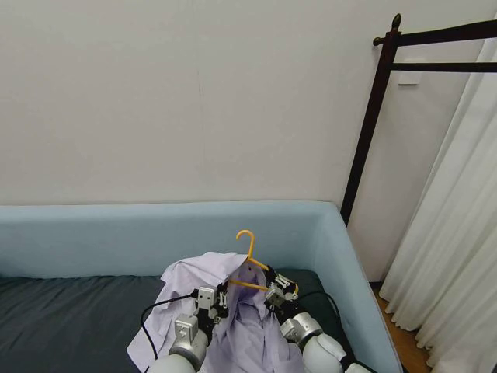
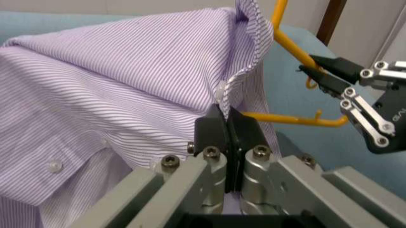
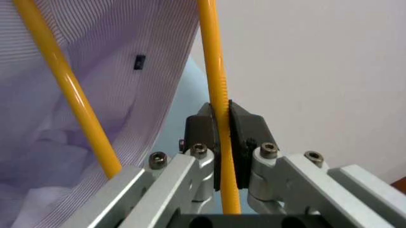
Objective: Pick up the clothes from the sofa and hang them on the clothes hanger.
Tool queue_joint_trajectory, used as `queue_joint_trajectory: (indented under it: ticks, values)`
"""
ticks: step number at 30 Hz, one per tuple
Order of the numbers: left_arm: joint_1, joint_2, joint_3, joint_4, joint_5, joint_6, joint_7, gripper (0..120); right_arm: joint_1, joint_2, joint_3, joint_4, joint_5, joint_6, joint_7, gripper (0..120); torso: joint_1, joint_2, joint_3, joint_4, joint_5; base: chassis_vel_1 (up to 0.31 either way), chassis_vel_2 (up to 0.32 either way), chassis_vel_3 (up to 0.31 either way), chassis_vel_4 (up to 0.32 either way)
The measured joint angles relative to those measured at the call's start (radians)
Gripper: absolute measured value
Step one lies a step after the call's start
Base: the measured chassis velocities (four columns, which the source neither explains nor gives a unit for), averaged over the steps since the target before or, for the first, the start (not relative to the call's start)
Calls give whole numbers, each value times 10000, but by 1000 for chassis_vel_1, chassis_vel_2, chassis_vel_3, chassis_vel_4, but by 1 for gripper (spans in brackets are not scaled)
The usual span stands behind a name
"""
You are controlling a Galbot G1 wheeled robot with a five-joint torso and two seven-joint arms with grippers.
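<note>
A lilac striped shirt (image 1: 203, 277) hangs on a yellow hanger (image 1: 248, 250) just above the sofa seat. My left gripper (image 1: 218, 298) is shut on the shirt's front placket below the collar (image 2: 223, 90). My right gripper (image 1: 273, 289) is shut on the hanger's yellow bar (image 3: 216, 95), with the shirt cloth (image 3: 114, 71) beside it. In the left wrist view the right gripper (image 2: 326, 73) pinches the hanger (image 2: 288, 118) a little beyond the shirt (image 2: 127, 80). The dark wooden clothes rack (image 1: 373, 109) stands to the right, past the sofa's end.
The sofa has a light blue backrest and arm (image 1: 155, 233) and a dark seat cushion (image 1: 62, 318). White curtains (image 1: 458, 256) hang at the far right beside the rack. A plain wall rises behind the sofa.
</note>
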Motion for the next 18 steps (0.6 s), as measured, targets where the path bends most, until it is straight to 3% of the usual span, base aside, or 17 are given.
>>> queue_joint_trajectory:
  ticks: [10, 14, 18]
  values:
    - [291, -829, 93, -343, 217, 57, -448, 0, 355, -106, 64, 347, -1009, -123, 170, 4, 0, 0, 0, -4, 1, 0, 0, 0, 0]
    - [301, -701, 72, -310, 245, 239, -220, 0, 317, -128, 51, 426, -870, -165, 156, 4, 1, 0, 0, -4, 0, 0, 0, 0, 0]
    - [488, -321, -100, -396, 365, 407, 145, 10, 236, -128, 139, 363, -851, -95, 151, 4, 0, 0, 0, -3, -1, 0, 0, 0, 0]
